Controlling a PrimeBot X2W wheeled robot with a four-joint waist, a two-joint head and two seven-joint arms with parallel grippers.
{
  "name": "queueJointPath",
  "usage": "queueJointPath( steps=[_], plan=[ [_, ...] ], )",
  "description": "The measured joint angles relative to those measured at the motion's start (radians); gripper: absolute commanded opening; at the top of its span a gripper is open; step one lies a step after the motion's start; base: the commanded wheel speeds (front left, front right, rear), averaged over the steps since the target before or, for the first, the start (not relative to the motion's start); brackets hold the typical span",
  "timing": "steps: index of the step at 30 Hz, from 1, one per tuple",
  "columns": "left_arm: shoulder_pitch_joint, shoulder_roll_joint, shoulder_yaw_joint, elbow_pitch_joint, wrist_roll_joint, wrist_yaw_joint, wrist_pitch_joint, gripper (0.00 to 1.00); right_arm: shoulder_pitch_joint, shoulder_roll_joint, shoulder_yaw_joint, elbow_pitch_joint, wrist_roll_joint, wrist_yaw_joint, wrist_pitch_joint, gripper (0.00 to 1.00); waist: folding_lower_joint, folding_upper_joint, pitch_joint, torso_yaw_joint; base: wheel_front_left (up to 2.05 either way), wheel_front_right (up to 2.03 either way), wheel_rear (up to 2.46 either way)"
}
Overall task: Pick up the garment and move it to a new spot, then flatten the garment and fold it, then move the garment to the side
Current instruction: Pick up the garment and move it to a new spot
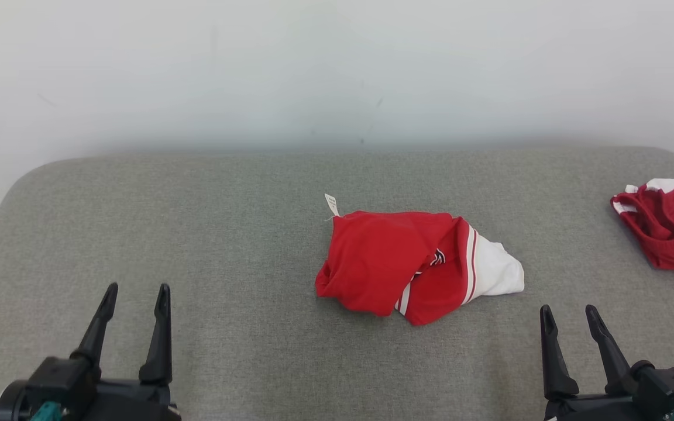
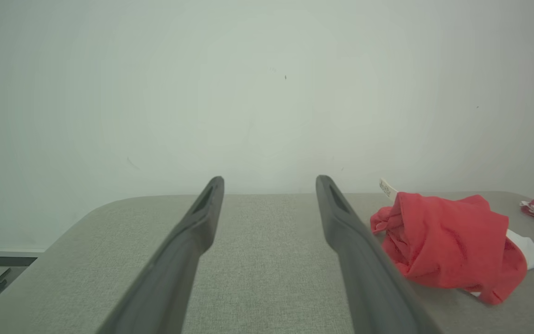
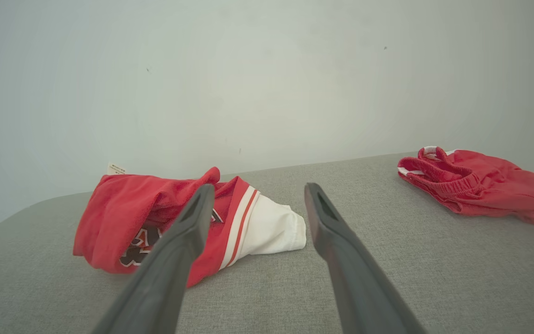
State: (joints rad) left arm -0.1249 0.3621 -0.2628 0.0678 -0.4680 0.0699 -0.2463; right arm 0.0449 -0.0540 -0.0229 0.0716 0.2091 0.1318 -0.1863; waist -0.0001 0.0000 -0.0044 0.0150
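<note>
A crumpled red garment (image 1: 395,263) with a white sleeve, white stripes and a small white tag lies in a heap at the middle of the grey table (image 1: 226,245). It appears at the right of the left wrist view as the garment (image 2: 448,241) and at the left of the right wrist view as the garment (image 3: 155,218). My left gripper (image 1: 136,294) stands open at the lower left, well short of it, holding nothing. My right gripper (image 1: 568,314) stands open at the lower right, just in front of the white sleeve and apart from it.
A second red piece of clothing (image 1: 673,225) with an elastic waistband and white trim lies at the table's far right edge, seen too as the red clothing (image 3: 480,185). A pale wall (image 1: 337,70) rises right behind the table. The table's rounded left corner (image 2: 86,218) drops off to the floor.
</note>
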Motion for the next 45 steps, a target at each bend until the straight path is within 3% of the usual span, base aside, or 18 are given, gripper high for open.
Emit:
queueJointPath(
  steps=[6,16,45],
  plan=[
    [0.072,0.001,0.016,-0.021,0.008,0.012,-0.009,1.0,0.014,0.0,0.001,-0.011,0.0,0.0,0.002,1.0,0.0,0.0,-0.015,0.011,0.0,0.0,0.0],
    [0.187,-0.049,0.087,-0.077,0.038,0.03,-0.015,1.0,0.047,0.0,-0.005,-0.012,0.01,0.0,0.002,1.0,0.0001,0.0,-0.022,0.017,0.0,0.0,0.0],
    [0.246,-0.171,0.227,-0.046,0.174,-0.09,-0.016,1.0,0.064,0.002,-0.011,0.006,0.014,0.0,0.007,1.0,0.0002,0.0001,-0.015,0.032,0.0,0.0,0.0]
  ],
)
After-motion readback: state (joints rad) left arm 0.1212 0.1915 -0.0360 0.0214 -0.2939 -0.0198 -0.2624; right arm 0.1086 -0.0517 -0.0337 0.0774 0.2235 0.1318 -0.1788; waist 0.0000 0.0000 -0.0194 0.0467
